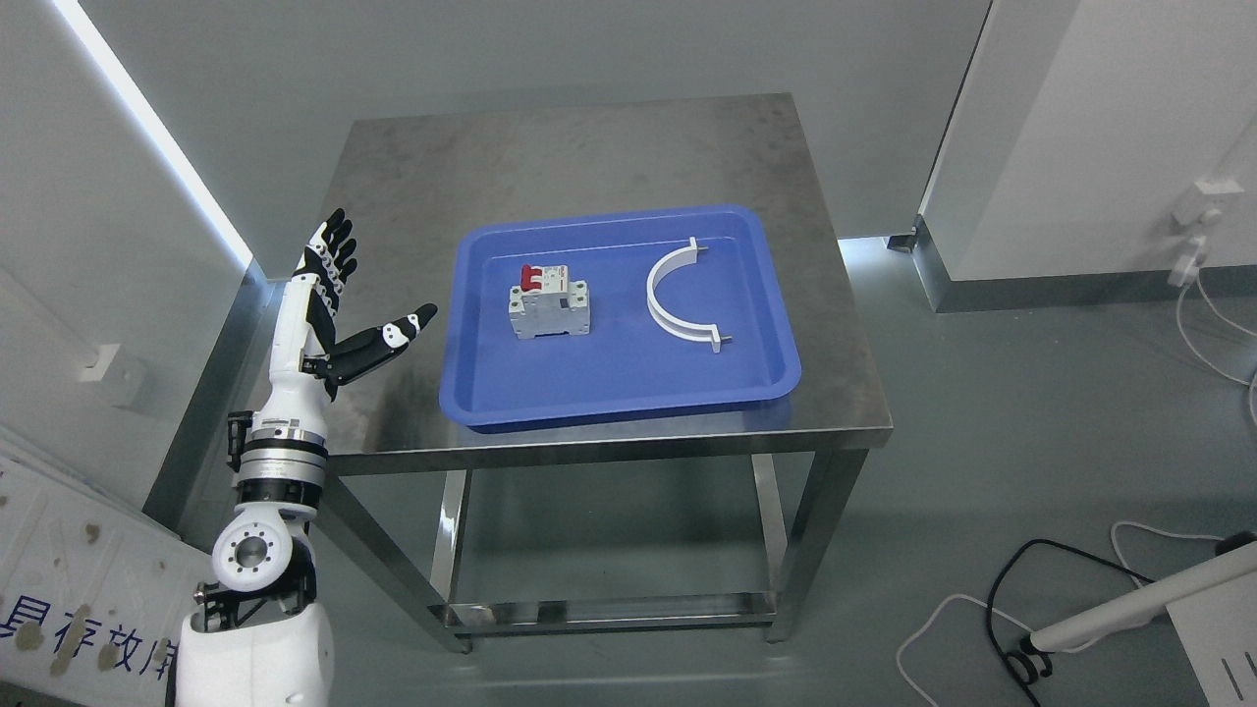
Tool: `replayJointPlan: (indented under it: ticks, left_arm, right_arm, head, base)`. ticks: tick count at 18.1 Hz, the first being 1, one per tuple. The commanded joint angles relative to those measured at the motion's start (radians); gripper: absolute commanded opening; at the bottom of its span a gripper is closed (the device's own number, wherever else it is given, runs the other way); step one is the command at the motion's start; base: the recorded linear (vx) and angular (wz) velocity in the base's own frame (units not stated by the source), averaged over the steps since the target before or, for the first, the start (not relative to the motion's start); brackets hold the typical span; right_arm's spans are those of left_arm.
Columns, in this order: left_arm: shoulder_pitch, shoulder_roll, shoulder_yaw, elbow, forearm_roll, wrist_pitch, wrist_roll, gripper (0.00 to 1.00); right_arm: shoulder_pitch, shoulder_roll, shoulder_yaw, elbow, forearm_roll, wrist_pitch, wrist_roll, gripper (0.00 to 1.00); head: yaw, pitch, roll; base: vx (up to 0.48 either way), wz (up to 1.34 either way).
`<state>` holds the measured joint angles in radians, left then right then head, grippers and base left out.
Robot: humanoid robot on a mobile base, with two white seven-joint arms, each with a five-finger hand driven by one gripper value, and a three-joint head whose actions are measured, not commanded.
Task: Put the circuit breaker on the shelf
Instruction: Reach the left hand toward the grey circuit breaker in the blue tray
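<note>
Left hand [329, 295] open, fingers spread, at 9 o'clock of glossy blue plastic tray [628, 398] holding boxy grey circuit breaker [548, 305] and curved white bracket [680, 295].

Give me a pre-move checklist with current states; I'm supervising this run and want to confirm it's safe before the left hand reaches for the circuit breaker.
1. Left hand free: ok, fingers spread, holding nothing, raised beside the table's left edge.
2. Circuit breaker reachable: ok, it sits in the blue tray, left of centre, nothing on top of it.
3. Clear of neighbours: ok, the white curved bracket lies apart to its right, not touching.
4. Tray stable: ok, flat on the steel table, fully on the top.
5. Shelf to place on: cannot tell, no target shelf is identifiable.
6. Right hand position: cannot tell, out of view.
</note>
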<state>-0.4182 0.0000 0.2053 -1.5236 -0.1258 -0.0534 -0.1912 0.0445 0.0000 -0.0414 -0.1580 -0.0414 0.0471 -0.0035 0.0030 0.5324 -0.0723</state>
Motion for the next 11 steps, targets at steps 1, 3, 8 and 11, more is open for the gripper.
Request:
replayJointPlan:
  ticks: [1, 3, 8, 11]
  left_arm:
    - [0.006, 0.017, -0.020, -0.004, 0.002, -0.026, -0.002, 1.00]
    - [0.018, 0.017, -0.029, -0.004, 0.002, -0.052, -0.017, 1.00]
    - [-0.068, 0.084, -0.046, -0.001, -0.011, -0.049, -0.193, 0.99]
    - [-0.109, 0.221, -0.121, 0.003, -0.058, 0.036, -0.270, 0.99]
  right_arm:
    - [0.000, -0.017, 0.000, 0.000, 0.000, 0.000, 0.000, 1.00]
    - [0.000, -0.017, 0.000, 0.000, 0.000, 0.000, 0.000, 1.00]
    - [0.000, -0.017, 0.000, 0.000, 0.000, 0.000, 0.000, 1.00]
    - [0.000, -0.017, 0.000, 0.000, 0.000, 0.000, 0.000, 1.00]
  head:
    - [0.0000, 0.000, 0.000]
    - [0.0000, 0.000, 0.000]
    - [0.0000, 0.000, 0.000]
    - [0.0000, 0.000, 0.000]
  base:
    - [0.013, -0.05]
    - [0.016, -0.05]
    - [0.018, -0.02]
    - [0.000, 0.00]
